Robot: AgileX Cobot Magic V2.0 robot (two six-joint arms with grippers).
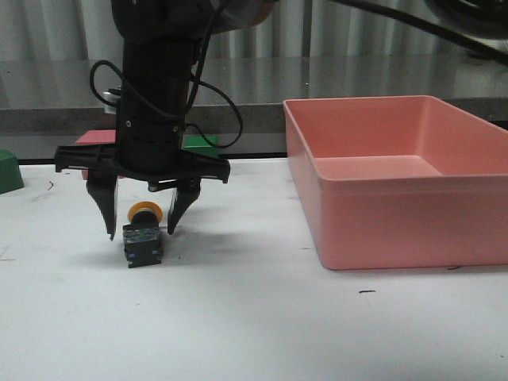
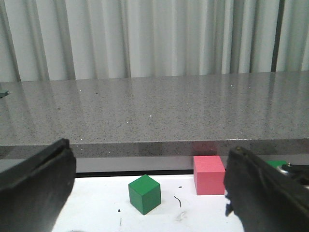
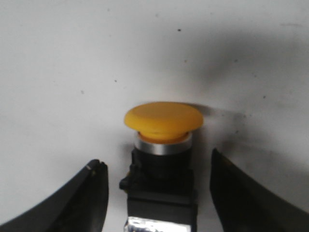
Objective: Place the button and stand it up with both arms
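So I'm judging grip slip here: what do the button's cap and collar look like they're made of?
The button has a yellow-orange cap that looks like matte molded plastic, with soft, even shading and no sharp glints. The collar beneath looks like metal or metallized plastic: a pale silvery band with a bright sheen. Which of the two cannot be told.

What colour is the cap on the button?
Yellow-orange. The button shows it best in the right wrist view.

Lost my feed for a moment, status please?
Right hand open, straddling the button. Button lying on the table, not gripped. Left hand open, holding nothing. Path unobstructed.
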